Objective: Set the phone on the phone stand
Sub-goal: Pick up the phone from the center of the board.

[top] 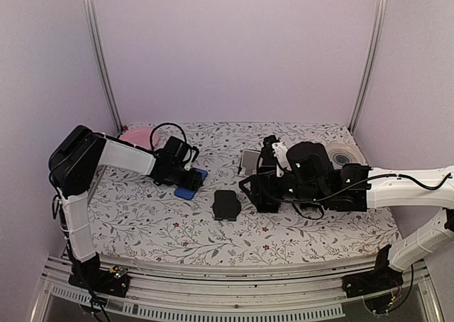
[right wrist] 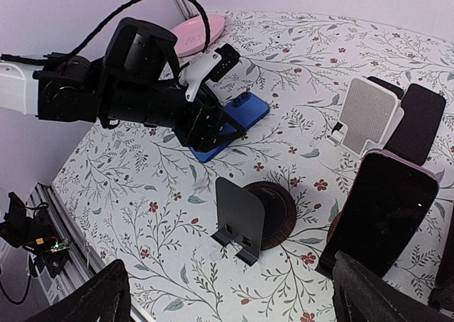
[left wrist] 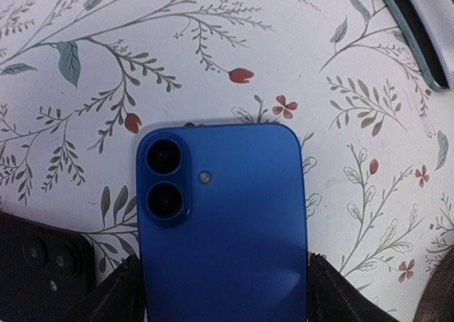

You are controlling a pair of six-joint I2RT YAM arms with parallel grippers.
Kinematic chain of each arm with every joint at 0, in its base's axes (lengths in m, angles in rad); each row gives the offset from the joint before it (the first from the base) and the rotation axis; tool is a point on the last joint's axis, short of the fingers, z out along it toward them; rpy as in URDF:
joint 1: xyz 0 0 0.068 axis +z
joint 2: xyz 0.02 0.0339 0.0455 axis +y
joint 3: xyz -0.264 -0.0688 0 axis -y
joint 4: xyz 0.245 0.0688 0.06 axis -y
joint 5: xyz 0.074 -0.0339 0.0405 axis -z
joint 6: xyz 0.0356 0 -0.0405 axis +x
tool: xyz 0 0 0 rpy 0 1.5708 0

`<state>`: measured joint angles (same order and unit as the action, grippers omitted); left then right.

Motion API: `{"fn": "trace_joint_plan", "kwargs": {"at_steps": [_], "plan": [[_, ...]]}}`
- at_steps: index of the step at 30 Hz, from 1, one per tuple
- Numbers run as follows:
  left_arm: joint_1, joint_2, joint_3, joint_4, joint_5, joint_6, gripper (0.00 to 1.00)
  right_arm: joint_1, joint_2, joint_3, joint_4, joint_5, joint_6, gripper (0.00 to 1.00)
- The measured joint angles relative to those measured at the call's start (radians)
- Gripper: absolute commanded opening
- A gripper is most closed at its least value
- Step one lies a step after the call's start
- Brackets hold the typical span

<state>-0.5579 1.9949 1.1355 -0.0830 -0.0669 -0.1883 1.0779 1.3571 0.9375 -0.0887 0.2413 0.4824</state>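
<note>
Left side: your left gripper [left wrist: 223,301] is clamped on the blue phone [left wrist: 220,215], with its fingers [left wrist: 117,297] against the two long edges. The phone lies flat, camera side up, on the floral tablecloth [left wrist: 340,123], left of the table's centre. The black phone stand [top: 227,203] stands upright near mid-table, close to the phone's right but not touching it. Right side: your right gripper [right wrist: 234,286] hangs near the stand with its jaws spread wide apart.
</note>
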Motion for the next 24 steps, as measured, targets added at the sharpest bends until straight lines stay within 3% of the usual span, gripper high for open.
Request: {"fn": "trace_joint_plan", "kwargs": {"at_steps": [24], "plan": [[-0.005, -0.087, -0.085, -0.029, 0.028, -0.031, 0.54, 0.0, 0.0, 0.0, 0.0, 0.0, 0.0, 0.99]]}}
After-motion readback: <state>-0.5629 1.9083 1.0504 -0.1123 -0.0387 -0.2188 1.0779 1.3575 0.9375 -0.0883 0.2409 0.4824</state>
